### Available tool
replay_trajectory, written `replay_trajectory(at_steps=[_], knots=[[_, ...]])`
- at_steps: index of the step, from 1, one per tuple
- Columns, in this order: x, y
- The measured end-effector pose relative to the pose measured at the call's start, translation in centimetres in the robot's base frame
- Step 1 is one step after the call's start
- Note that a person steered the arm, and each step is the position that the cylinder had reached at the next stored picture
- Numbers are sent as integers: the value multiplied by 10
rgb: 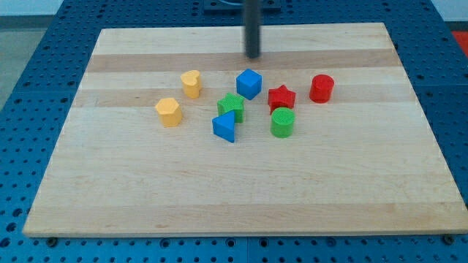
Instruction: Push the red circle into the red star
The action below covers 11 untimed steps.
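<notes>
The red circle (321,88) stands on the wooden board toward the view's right. The red star (281,97) lies just to its left, a small gap apart. My tip (253,56) is near the view's top, above the blue cube (248,83), up and to the left of both red blocks, touching no block.
A green circle (282,122) sits right below the red star. A green block (231,107) and a blue block (225,126) lie left of it. Two yellow blocks, one (191,83) and another (168,112), lie further left. The board's top edge (241,29) is close behind my tip.
</notes>
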State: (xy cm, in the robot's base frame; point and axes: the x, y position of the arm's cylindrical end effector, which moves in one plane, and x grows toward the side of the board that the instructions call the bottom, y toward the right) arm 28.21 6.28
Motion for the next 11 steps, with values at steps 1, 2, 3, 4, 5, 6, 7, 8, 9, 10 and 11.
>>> replay_trajectory(at_steps=[1, 2, 3, 4, 5, 6, 7, 8, 9, 10, 11], knots=[[41, 120], [73, 167], [84, 69], [102, 69], [92, 63], [65, 55], [87, 38], [87, 22], [86, 19], [86, 15], [94, 72]])
